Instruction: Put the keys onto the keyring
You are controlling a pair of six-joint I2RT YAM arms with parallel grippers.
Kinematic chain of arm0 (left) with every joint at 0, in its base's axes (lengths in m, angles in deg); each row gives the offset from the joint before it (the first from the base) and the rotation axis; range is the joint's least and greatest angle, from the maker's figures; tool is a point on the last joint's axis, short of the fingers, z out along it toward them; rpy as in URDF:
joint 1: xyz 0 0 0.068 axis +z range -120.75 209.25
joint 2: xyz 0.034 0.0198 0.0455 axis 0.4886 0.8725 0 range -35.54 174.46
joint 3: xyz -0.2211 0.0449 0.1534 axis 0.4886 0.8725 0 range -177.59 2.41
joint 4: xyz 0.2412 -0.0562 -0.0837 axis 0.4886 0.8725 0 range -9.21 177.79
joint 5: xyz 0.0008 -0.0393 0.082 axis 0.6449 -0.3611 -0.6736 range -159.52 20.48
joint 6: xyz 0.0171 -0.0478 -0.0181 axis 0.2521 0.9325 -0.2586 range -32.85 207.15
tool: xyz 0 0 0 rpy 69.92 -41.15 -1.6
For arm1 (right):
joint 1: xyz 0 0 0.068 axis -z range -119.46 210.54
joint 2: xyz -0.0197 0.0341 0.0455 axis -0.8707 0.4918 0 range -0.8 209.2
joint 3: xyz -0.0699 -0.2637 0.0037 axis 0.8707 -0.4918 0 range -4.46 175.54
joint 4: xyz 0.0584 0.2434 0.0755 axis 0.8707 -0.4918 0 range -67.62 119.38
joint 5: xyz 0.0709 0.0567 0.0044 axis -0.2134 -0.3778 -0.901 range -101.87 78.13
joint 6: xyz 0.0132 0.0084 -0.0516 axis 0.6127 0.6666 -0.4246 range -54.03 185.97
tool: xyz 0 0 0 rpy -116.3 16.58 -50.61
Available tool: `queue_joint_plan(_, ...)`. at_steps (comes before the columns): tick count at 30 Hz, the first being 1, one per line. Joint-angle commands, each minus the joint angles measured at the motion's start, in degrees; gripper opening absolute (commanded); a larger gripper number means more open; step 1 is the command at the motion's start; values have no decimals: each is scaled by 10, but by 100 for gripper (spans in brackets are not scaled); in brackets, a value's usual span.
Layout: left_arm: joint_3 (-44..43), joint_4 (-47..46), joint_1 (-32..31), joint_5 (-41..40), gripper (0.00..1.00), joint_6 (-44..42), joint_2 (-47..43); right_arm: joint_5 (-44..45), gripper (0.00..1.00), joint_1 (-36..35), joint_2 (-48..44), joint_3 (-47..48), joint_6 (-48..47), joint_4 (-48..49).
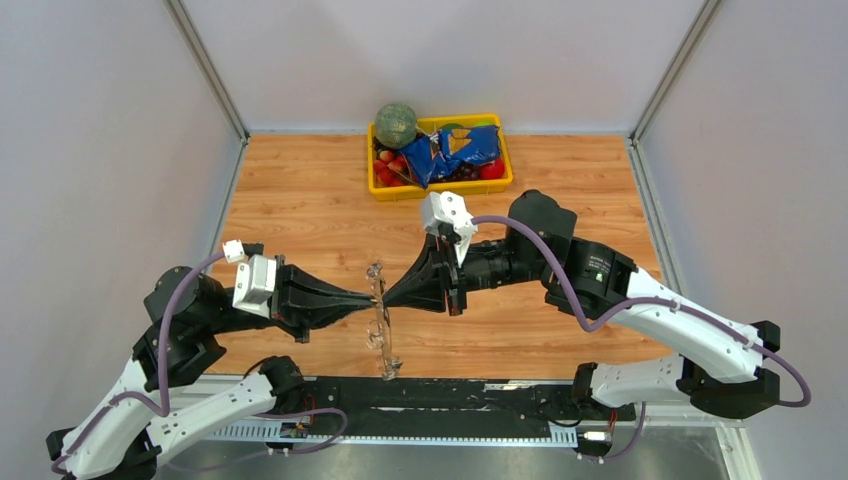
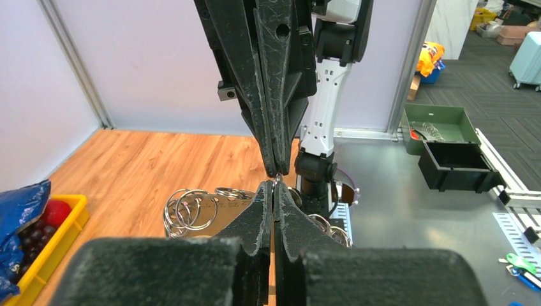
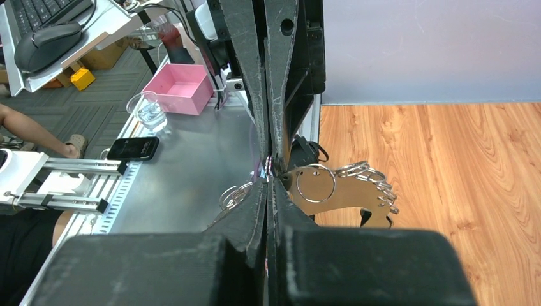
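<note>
"What's the right gripper doing?"

"Its jaws are pressed together and point up at the left gripper. That one comes down from the top, closed too. The tips almost touch."

"And the keyring?"

"It's caught where the tips meet and sticks out to the right against the wooden counter, small rings fringing its upper edge."

"Anything on the left?"

"A pink box, a glass beside it and a phone nearer."
</note>
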Motion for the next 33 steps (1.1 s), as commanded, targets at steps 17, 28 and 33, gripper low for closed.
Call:
queue_joint_plan(17,3,-79,0,-24,0,6,-25,-18,0,-11,-8,-48,13,50)
queue_joint_plan(28,7,-83,-1,-24,0,8,-25,17,32,-12,-51,-54,-4,49)
queue_joint_plan(33,7,-83,-1,-26,0,9,-26,19,38,-12,-54,-46,-7,44)
